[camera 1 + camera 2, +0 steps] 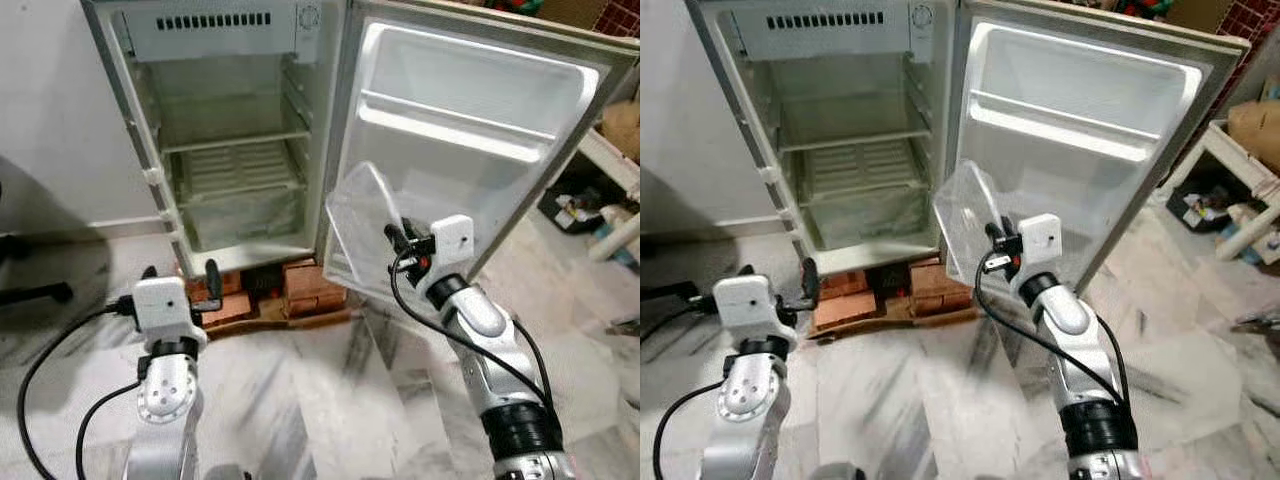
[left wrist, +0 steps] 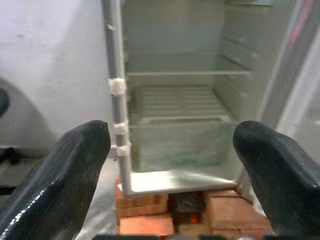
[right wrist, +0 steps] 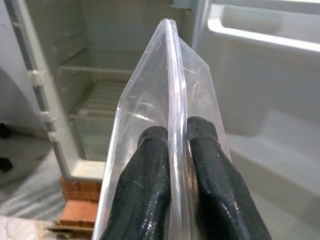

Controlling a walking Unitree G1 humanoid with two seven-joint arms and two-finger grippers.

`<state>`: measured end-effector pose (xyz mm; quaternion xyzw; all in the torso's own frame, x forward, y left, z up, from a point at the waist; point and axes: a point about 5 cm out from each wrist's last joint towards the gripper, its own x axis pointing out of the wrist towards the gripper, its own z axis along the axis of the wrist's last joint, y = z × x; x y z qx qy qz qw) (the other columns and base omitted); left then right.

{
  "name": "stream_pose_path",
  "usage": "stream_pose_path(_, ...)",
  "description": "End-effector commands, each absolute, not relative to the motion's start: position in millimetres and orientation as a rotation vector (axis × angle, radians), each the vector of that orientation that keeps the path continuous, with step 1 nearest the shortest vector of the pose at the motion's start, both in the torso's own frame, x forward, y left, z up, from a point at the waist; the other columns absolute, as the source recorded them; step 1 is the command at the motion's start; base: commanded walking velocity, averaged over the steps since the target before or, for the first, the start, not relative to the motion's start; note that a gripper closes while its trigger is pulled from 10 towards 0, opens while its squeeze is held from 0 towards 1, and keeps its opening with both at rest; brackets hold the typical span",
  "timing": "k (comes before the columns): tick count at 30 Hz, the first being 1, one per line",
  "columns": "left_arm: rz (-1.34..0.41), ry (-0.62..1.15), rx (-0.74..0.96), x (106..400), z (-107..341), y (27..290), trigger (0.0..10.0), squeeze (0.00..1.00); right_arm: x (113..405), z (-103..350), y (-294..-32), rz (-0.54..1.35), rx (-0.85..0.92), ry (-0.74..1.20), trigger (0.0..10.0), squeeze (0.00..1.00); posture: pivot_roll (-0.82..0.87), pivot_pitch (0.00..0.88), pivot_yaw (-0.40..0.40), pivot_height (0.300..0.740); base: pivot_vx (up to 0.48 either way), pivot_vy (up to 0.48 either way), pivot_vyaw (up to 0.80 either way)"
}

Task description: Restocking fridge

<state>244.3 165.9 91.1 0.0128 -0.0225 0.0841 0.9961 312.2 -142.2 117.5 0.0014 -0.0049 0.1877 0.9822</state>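
fridge top cropped, door corner cropped

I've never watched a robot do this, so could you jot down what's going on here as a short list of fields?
Fridge: small fridge, door swung open, shelves bare
Support: fridge stands on bricks
Right end effector: shut on the edge of a clear plastic tray, held up before the door
Left end effector: open, holding nothing, pointed at the fridge
Floor: marble tiles

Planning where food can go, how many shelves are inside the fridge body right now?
2. An upper shelf spans the fridge cabinet midway up; a ribbed lower shelf lies just beneath it, above the bottom space. The freezer box on top may hide more.
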Motion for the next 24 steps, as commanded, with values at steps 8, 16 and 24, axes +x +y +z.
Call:
stream_pose_path(8, 0.124, -0.025, 0.039, 236, 94, 177, 10.0, 0.0, 302, 108, -152, 0.286, 0.037, -0.008, 10.0, 0.0, -0.02, 0.068, 0.009, 0.74, 0.0, 0.0, 0.0)
stream_pose_path(16, 0.126, -0.013, 0.025, 226, 94, 177, 10.0, 0.0, 293, 104, -155, 0.279, 0.051, -0.007, 10.0, 0.0, -0.02, 0.085, 0.018, 0.74, 0.0, 0.0, 0.0)
stream_pose_path(24, 0.124, -0.02, 0.008, 227, 96, 175, 10.0, 0.0, 299, 111, -148, 0.309, 0.048, -0.035, 10.0, 0.0, -0.01, 0.086, 0.006, 0.74, 0.093, 0.0, 0.66)
